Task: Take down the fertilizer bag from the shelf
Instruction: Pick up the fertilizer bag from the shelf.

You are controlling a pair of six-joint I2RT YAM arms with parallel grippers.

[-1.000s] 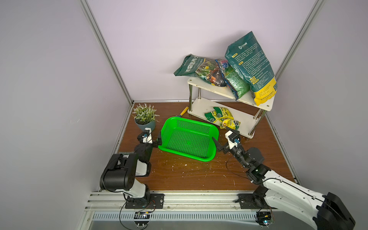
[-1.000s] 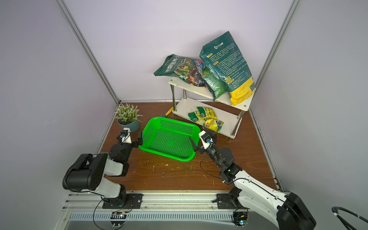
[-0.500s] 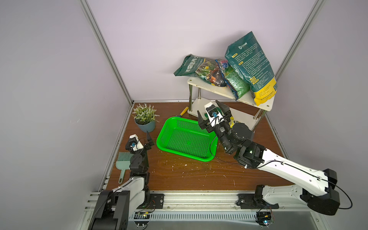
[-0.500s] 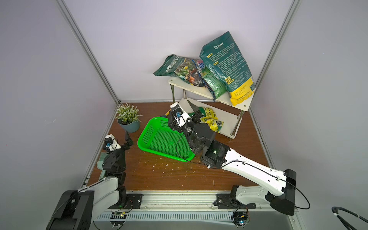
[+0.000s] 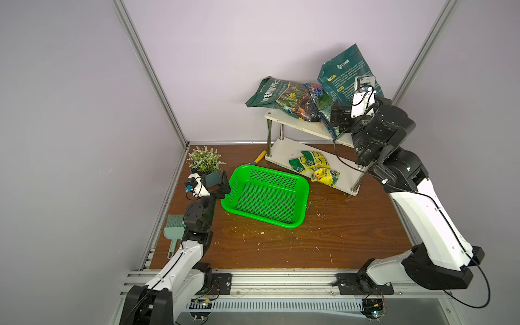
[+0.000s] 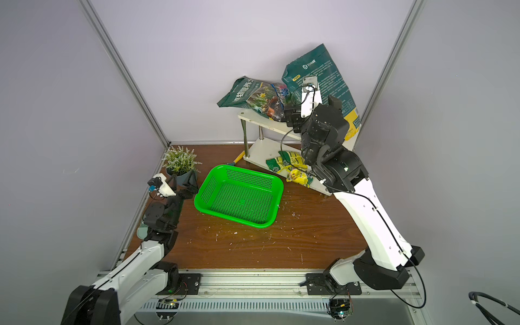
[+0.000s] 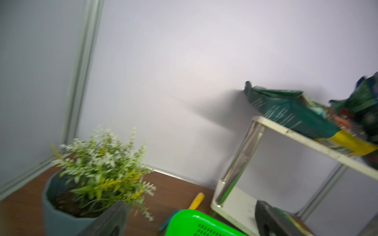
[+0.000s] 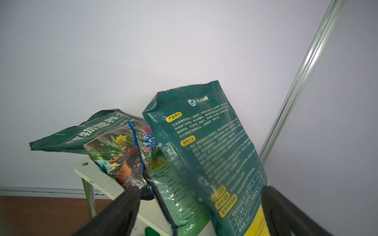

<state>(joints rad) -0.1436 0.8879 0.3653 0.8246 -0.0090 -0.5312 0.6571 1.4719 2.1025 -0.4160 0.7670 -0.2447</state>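
- The shelf point(image 5: 292, 123): three overlapping bags are carried on its top tier.
- The tall bag point(image 8: 204, 147) is not yet taken down; its foot is cut off in the wrist view.
- The right fingers point(image 8: 122, 208) have been raised from the basket point(image 5: 270, 178) to it. They are spread wide and empty, so gripping is judged next.
- The left fingers point(image 7: 110, 220), blurred, are spread wide and empty.

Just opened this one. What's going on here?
The right arm is raised to the top board of the shelf. The right gripper is open and faces the upright green bag standing there, which is not yet gripped. The left gripper is open and empty, low by the potted plant and the green basket.
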